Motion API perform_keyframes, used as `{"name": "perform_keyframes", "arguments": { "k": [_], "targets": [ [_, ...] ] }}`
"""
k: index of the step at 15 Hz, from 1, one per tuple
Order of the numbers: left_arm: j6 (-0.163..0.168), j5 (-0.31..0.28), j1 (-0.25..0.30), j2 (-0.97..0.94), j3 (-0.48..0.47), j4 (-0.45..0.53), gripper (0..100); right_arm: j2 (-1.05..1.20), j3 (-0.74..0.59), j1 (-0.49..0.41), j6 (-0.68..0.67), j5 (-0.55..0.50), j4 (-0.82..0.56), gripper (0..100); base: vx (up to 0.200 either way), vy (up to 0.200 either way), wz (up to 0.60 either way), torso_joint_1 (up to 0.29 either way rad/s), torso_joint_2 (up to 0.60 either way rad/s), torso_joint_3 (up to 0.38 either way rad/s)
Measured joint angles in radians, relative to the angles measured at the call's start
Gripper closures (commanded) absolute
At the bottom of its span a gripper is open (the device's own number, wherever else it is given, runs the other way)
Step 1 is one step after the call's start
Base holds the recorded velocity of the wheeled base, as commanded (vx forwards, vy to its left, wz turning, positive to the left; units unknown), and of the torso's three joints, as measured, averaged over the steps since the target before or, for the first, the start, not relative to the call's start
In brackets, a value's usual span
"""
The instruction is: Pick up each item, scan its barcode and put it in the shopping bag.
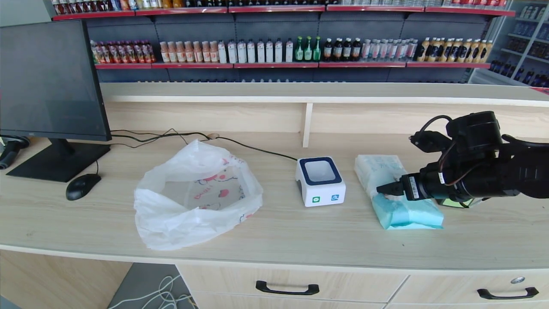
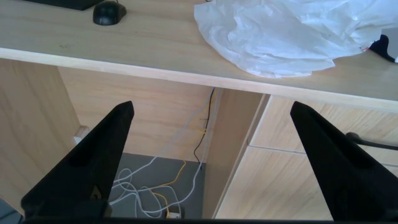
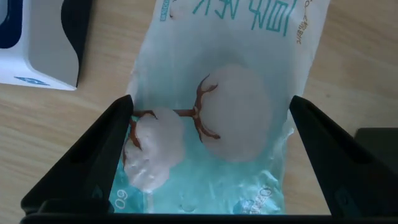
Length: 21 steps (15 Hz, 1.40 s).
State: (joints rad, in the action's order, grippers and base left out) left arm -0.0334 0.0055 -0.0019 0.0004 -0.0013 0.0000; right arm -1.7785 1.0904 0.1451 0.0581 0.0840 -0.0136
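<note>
Tissue pack (image 1: 384, 171) is laid flat on the worktop (image 1: 300, 231), just beside the scanner (image 1: 320, 181) on its right, and is straddled by the widely spread right end effector (image 3: 211, 106). If only the slick, soft film is pinched, the pack may be dropped or its barcode crumpled.

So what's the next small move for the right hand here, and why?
Probably close the right hand on the tissue pack, lowering a touch first if needed. Its fingers stand open on either side of the pack, which lies flat on the counter beside the scanner, not yet lifted.
</note>
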Motion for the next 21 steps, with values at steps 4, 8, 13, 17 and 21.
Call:
{"name": "perform_keyframes", "arguments": {
  "k": [4,8,13,17,21],
  "targets": [
    [0.000,0.000,0.000,0.000,0.000,0.000,0,-0.007,-0.032,0.018,0.000,-0.005,0.003,0,0.000,0.000,0.00,0.000,0.00,0.000],
    [0.000,0.000,0.000,0.000,0.000,0.000,0,-0.019,-0.032,0.060,-0.055,-0.059,0.010,0,0.000,0.000,0.00,0.000,0.00,0.000],
    [0.000,0.000,0.001,0.000,0.000,0.000,0,-0.024,-0.056,0.074,-0.074,-0.071,0.011,0,0.000,0.000,0.00,0.000,0.00,0.000],
    [0.000,0.000,0.000,0.000,0.000,0.000,0,-0.024,-0.057,0.074,-0.080,-0.072,0.008,100,0.000,0.000,0.00,0.000,0.00,0.000],
    [0.000,0.000,0.000,0.000,0.000,0.000,0,-0.024,-0.058,0.074,-0.087,-0.070,0.007,100,0.000,0.000,0.00,0.000,0.00,0.000]
  ]
}}
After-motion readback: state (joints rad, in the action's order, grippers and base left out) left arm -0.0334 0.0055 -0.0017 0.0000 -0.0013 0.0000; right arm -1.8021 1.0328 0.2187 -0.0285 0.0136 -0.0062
